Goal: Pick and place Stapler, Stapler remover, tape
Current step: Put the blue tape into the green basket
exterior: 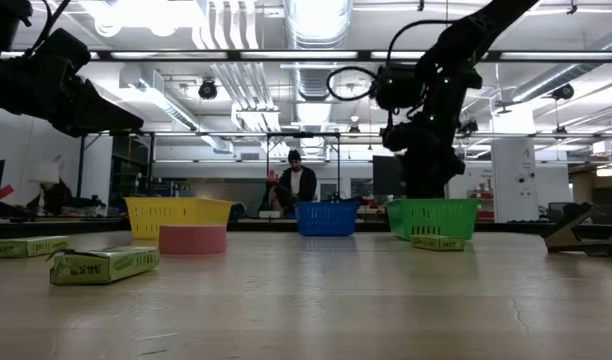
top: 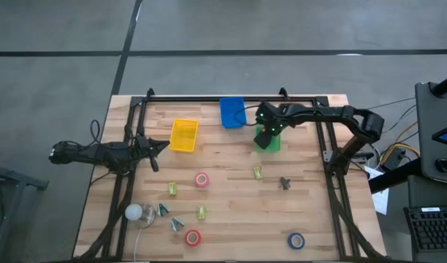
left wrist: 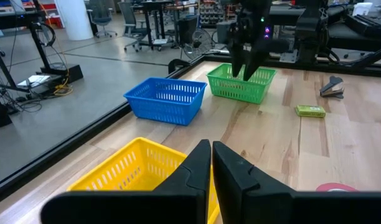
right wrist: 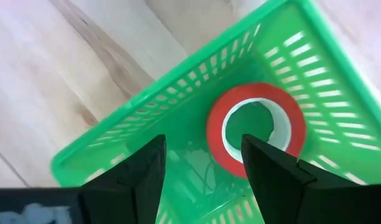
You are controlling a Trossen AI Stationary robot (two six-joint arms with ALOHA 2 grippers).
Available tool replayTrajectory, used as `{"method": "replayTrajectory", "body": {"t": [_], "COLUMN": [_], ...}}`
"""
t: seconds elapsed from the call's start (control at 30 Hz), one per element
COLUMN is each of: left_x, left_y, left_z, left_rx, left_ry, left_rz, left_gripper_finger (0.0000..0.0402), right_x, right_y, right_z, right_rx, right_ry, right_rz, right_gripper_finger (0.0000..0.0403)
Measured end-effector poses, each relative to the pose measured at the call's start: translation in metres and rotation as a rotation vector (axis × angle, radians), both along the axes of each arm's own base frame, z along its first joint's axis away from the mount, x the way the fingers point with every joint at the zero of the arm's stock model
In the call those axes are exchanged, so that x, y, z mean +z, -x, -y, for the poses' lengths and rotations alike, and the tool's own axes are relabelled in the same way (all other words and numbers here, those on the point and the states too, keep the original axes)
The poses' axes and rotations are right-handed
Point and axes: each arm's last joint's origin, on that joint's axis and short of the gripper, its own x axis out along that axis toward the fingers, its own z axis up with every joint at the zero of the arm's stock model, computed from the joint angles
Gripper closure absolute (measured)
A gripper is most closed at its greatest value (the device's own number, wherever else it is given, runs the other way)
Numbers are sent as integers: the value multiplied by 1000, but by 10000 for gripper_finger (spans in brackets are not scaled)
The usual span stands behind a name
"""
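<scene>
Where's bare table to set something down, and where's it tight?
Free: the wood between the yellow basket and green basket, and between the stapler remover and blue tape roll. Crowded: the near-left corner around the red tape roll.

Even, bright overhead light fills the scene. In the low view, ceiling strip lights [exterior: 316, 20] glare white, leaving the arms as dark silhouettes, while the tabletop [exterior: 306, 310] nearest the camera is soft and out of focus. From above, shadows on the wood are faint. In the right wrist view, a red tape roll [right wrist: 256, 127] in the green basket [right wrist: 147, 118] is slightly blurred, and so are the dark fingers [right wrist: 131, 174].
</scene>
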Motion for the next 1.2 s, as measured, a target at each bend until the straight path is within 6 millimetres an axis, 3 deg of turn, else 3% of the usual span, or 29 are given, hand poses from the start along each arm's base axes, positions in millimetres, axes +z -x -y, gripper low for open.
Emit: {"method": "replayTrajectory", "body": {"t": [0.33,0.9,1.2], "left_x": [0,0,0], "left_y": [0,0,0], "left_z": [0,0,0], "left_rx": [0,0,0], "left_ry": [0,0,0], "left_rz": [0,0,0], "left_gripper_finger": [381,381,381], "right_x": [22,59,64], "right_y": [6,6,6], "right_z": [-19,-95,-129], "right_rx": [18,131,182], "right_ry": [0,-28,-18], "right_rz": [34,165,182], "right_gripper_finger": [197,197,197]}}
